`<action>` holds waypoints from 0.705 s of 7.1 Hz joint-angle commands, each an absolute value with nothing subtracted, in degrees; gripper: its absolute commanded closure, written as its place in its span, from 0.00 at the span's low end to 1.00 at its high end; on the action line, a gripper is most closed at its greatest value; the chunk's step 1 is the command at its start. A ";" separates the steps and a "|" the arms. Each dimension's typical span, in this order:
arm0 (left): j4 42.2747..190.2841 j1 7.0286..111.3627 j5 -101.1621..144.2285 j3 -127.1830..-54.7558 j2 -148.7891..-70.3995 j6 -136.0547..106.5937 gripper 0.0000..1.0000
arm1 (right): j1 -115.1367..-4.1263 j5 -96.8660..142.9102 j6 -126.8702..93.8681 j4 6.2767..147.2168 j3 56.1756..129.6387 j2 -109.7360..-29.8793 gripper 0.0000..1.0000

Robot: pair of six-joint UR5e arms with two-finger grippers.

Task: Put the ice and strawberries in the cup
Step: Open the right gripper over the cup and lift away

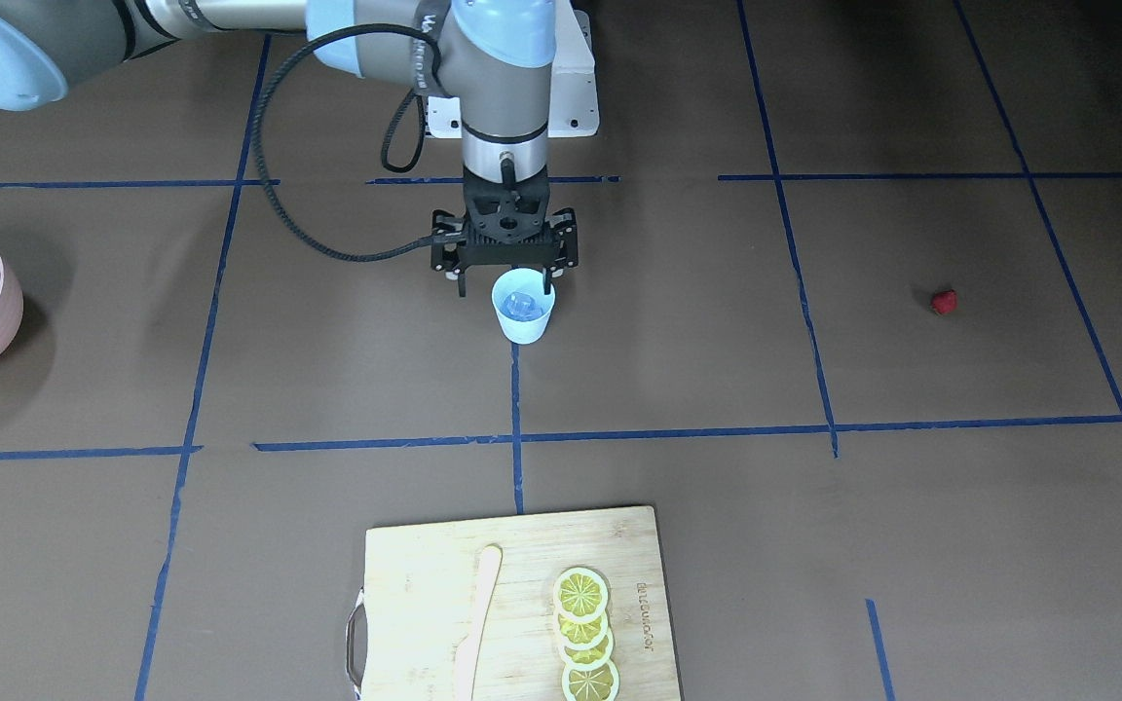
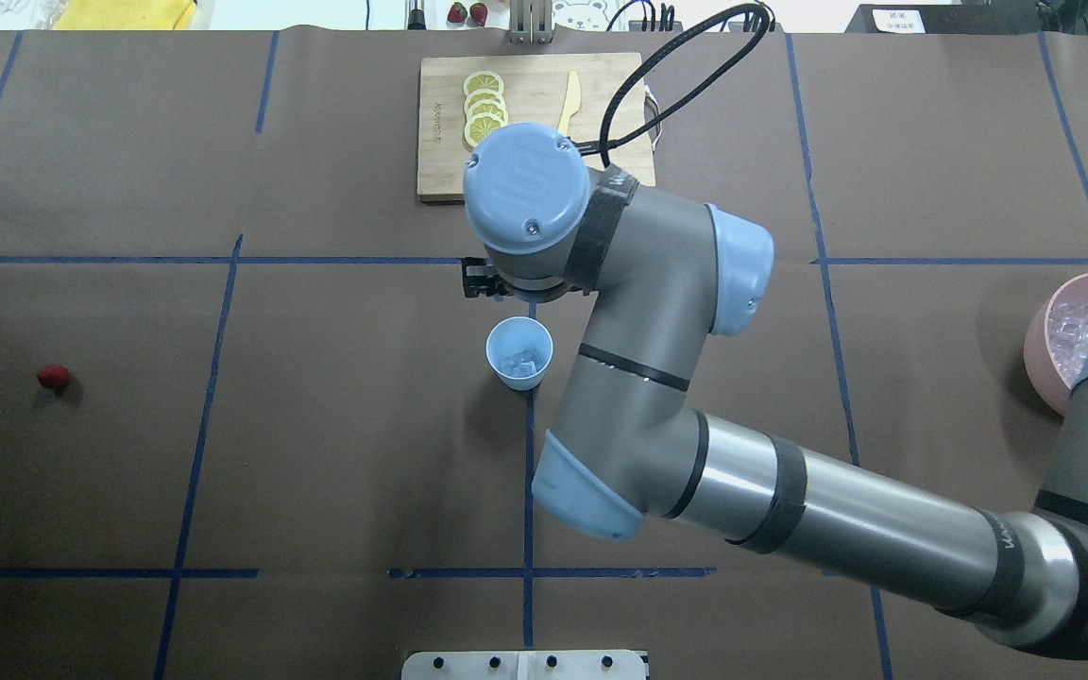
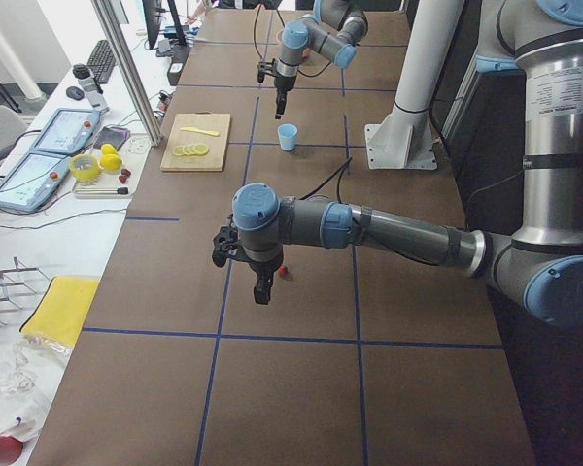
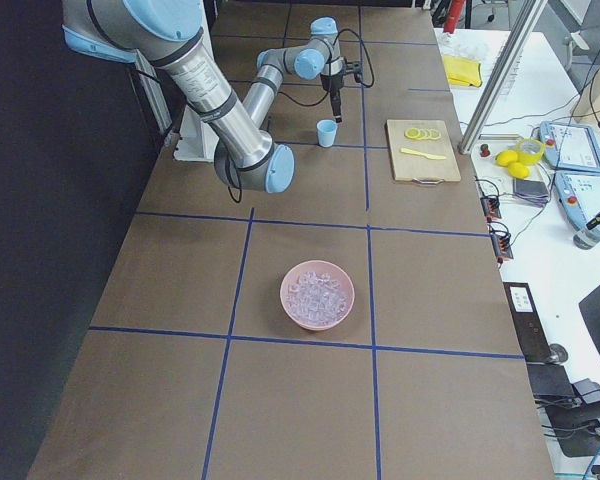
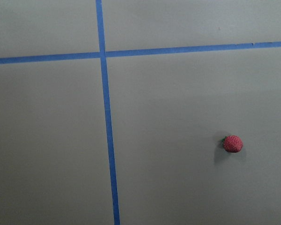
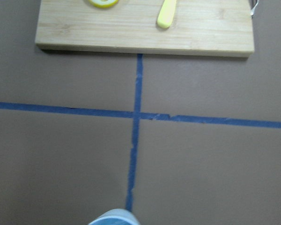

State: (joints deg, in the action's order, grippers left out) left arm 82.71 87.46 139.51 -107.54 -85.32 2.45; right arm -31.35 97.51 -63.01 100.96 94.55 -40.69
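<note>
In the front-facing view, the small pale blue plastic cup (image 1: 523, 326), clear ice cubes (image 1: 522, 304) inside, is seen on the brown bench (image 1: 678, 341). The tiny red strawberry (image 1: 944, 302) is seen well apart at its 3 o'clock. At 12 o'clock the right claw (image 1: 505, 289) is held spread, empty. The left claw (image 3: 262, 293) cannot be told as released or clenched.

The table (image 1: 912, 545) is covered in matt brown paper, crossed by lines of smooth blue tape (image 1: 678, 433). The cup (image 1: 525, 329) is thin pale-blue plastic with a soft sheen, and the ice (image 2: 519, 362) is clear and glossy. The strawberry (image 5: 232, 143) has a rough, pitted red skin. The board (image 1: 415, 584) is pale wood — grain showing, matt. The bowl (image 4: 318, 324) looks like matt pink plastic. The right arm (image 2: 846, 519) has brushed grey metal tubes and glossy blue caps — the right gripper (image 1: 505, 288) is dull black, its cable (image 1: 327, 248) braided.
</note>
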 commanded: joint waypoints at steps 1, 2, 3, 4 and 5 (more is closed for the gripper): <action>85.77 87.45 139.39 -107.75 -86.48 2.20 0.00 | -39.85 104.36 -50.09 100.99 104.18 -50.48 0.00; 85.52 87.36 139.39 -106.80 -88.75 1.50 0.00 | -45.82 110.85 -47.84 100.90 108.33 -55.50 0.00; 85.95 87.36 139.83 -106.18 -89.20 0.62 0.00 | -51.71 116.23 -43.55 100.90 110.81 -60.33 0.00; 88.57 87.36 139.75 -106.17 -89.38 0.96 0.00 | -56.99 119.93 -36.55 100.99 111.87 -64.73 0.00; 90.94 87.28 139.40 -105.39 -89.30 0.62 0.00 | -63.48 125.37 -29.43 100.99 111.80 -69.65 0.00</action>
